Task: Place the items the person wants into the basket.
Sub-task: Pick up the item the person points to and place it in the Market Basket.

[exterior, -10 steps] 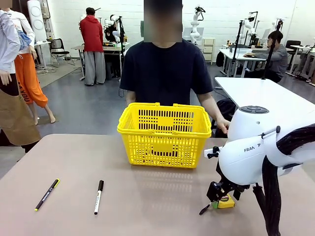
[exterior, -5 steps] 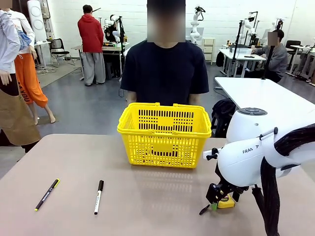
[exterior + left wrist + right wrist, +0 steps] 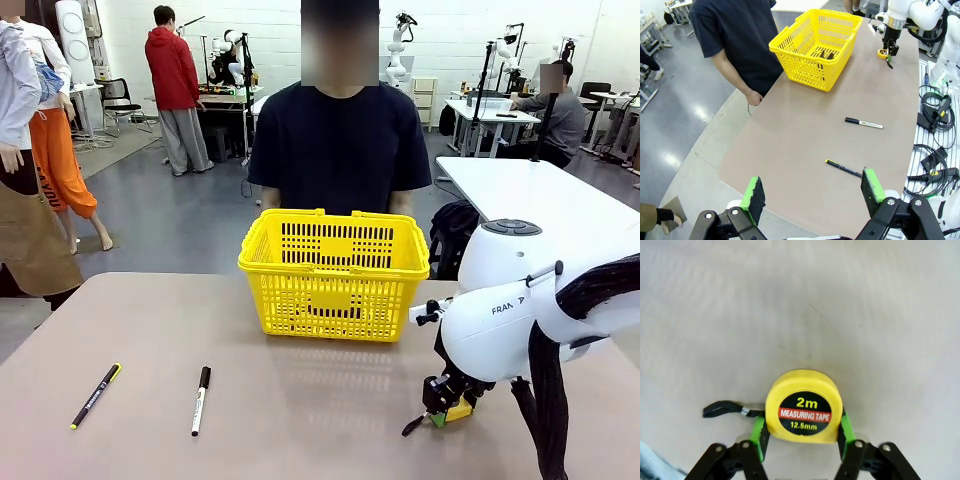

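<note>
Right gripper [image 3: 801, 432] — pads against tape measure [image 3: 802, 406]

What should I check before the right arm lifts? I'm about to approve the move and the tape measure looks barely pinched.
1. Right gripper pads against both sides of the tape measure: ok.
2. Grip firm enough to lift: cannot tell.
3. Black strap clear of the fingers: no.
4. Yellow basket upright, top open: ok.
5. Person's hands clear of the basket: ok.
6. Left gripper open, away from the route: ok.
</note>
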### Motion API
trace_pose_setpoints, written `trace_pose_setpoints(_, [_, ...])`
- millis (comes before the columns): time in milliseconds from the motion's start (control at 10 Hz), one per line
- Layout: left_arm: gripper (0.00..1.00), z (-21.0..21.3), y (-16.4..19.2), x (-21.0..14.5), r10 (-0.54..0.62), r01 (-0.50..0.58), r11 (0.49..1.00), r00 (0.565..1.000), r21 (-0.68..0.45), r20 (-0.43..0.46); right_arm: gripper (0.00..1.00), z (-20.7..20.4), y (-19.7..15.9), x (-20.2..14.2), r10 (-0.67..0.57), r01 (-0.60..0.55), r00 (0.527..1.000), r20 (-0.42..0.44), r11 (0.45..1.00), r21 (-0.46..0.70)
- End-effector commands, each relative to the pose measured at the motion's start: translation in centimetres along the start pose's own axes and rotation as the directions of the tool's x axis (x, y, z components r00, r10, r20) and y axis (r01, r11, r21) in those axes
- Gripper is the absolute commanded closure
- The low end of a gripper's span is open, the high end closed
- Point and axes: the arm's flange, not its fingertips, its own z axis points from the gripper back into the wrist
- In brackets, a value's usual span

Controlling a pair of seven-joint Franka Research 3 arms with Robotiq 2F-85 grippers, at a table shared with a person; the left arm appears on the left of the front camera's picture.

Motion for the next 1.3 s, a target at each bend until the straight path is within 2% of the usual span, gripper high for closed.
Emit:
trace_pose_setpoints(0, [0.0, 0.1, 0.0, -0.1, -0.02, 0.02, 1.0, 1.0, -0.002, 0.024, 1.0, -0.6, 0.0, -0.4, 0.022, -0.022, 1.0, 0.018, 1.0, -0.016])
trace_pose_setpoints(100, [0.0, 0.1, 0.0, -0.1, -0.02, 0.02, 1.0, 1.0, -0.002, 0.024, 1.0, -0.5, 0.0, -0.5, 0.023, -0.023, 0.999, 0.025, 1.0, -0.021])
trace_pose_setpoints(200, [0.0, 0.1, 0.0, -0.1, -0.02, 0.02, 1.0, 1.0, -0.002, 0.024, 0.93, 0.2, 0.1, -0.9, 0.029, -0.029, 0.999, 0.042, 0.999, -0.02])
trace_pose_setpoints(300, [0.0, 0.1, 0.0, -0.1, -0.02, 0.02, 1.0, 1.0, -0.002, 0.024, 0.93, 2.8, 0.9, -1.8, 0.053, -0.053, 0.996, 0.071, 0.999, -0.007])
trace_pose_setpoints(500, [0.0, 0.1, 0.0, -0.1, -0.02, 0.02, 1.0, 1.0, -0.002, 0.024, 0.93, 10.2, 4.3, -4.7, 0.148, -0.142, 0.982, 0.118, 0.988, -0.053])
trace_pose_setpoints(700, [0.0, 0.1, 0.0, -0.1, -0.02, 0.02, 1.0, 1.0, -0.002, 0.024, 0.93, 18.5, 7.4, -5.5, 0.196, -0.178, 0.966, 0.167, 0.977, -0.116])
trace_pose_setpoints(900, [0.0, 0.1, 0.0, -0.1, -0.02, 0.02, 1.0, 1.0, -0.002, 0.024, 0.93, 24.7, 9.0, -2.7, 0.22, -0.195, 0.953, 0.21, 0.972, -0.132])
trace_pose_setpoints(1200, [0.0, 0.1, 0.0, -0.1, -0.02, 0.02, 1.0, 1.0, -0.002, 0.024, 0.93, 32.0, 11.9, 3.7, 0.391, -0.346, 0.857, 0.336, 0.92, -0.186])
